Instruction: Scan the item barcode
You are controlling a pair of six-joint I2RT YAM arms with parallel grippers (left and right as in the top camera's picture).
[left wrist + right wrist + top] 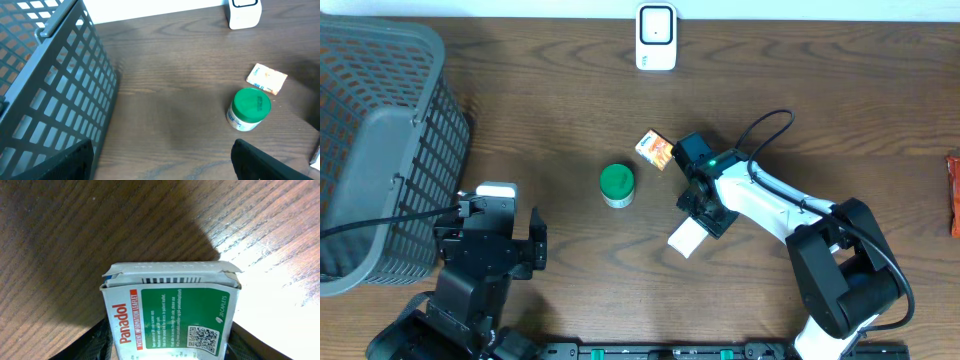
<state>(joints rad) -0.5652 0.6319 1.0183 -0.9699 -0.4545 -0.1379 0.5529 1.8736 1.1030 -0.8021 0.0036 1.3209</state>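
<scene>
A white and green Panadol box lies on the wooden table, its barcode strip on the end flap facing the right wrist camera. My right gripper is shut on the box, with a black finger pressed against each long side. From overhead the box sticks out below the right gripper. The white scanner stands at the table's far edge. My left gripper is open and empty, high over bare table beside the basket.
A grey mesh basket fills the left side, close to the left arm. A green-lidded jar and a small orange packet lie mid-table, left of the right arm. A red item sits at the right edge.
</scene>
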